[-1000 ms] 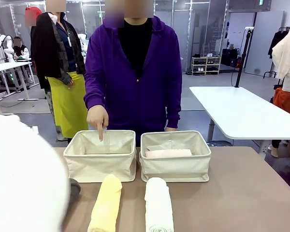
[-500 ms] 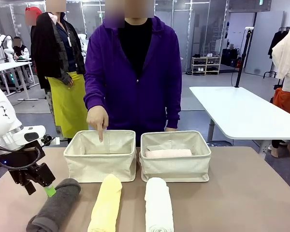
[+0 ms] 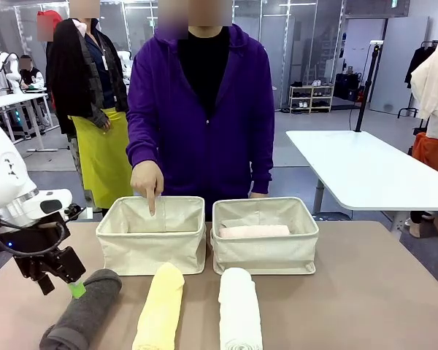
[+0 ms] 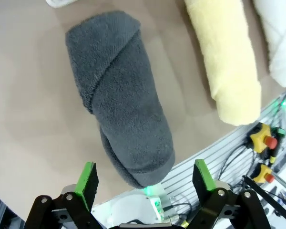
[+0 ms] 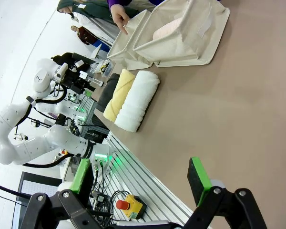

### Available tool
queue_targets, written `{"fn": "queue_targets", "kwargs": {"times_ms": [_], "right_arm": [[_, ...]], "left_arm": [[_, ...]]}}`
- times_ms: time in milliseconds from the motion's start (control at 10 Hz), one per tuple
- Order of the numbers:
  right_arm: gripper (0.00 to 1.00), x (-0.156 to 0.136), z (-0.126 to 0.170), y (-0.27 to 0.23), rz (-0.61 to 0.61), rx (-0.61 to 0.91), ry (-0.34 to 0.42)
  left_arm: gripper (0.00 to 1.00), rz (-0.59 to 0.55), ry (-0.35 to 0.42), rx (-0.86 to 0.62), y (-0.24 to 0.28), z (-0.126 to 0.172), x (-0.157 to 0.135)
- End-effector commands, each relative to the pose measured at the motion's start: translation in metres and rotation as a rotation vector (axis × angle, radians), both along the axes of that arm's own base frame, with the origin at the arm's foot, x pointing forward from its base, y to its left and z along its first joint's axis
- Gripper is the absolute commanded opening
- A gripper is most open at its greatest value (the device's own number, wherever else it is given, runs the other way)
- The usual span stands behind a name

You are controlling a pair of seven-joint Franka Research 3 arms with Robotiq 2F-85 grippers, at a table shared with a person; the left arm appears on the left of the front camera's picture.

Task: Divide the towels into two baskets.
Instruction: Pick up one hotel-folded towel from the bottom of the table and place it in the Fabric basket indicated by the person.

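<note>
Ref = left basket (image 3: 152, 251); all positions given rel. to it.

Done: 1 of 4. Pink towel (image 3: 253, 232) lies in right basket (image 3: 266, 255), which stands just beside ref on its right.

Ref looks empty as far as front view shows. Person's hand (image 3: 147, 179) is at its far rim, index finger pointing down into it.

Left to do: 3 rolls on table (image 3: 365, 292), in a row in front of ref.
- grey towel (image 3: 84, 313): off front-left corner
- yellow towel (image 3: 160, 306): straight in front, far end near front wall
- white towel (image 3: 239, 310): front-right

L gripper (image 3: 60, 286): front-left of ref, jaws spread, pads either side of grey roll's end (wrist view), no contact seen.

R gripper (image 5: 139, 175): jaws apart, nothing between, well apart from ref.

Est.: step in hand = grasp grey, prob. bound for ref. About 1/4 done.
</note>
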State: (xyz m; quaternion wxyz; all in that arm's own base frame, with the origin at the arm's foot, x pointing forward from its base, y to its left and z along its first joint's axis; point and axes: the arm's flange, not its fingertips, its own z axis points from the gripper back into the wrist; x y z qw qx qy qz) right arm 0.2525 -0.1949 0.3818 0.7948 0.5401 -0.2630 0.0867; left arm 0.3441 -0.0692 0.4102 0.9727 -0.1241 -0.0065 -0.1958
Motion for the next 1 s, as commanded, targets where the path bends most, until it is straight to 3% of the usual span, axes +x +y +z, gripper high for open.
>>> {"fn": "queue_targets", "kwargs": {"times_ms": [0,900], "right_arm": [[1.00,-0.003,0.004,0.000,0.003,0.006,-0.004],[1.00,-0.003,0.004,0.000,0.003,0.006,-0.004]], "left_arm": [[1.00,0.044,-0.016,0.012,-0.007,-0.028,-0.011],[1.00,0.113,-0.017,0.020,-0.013,-0.069,-0.009]]}}
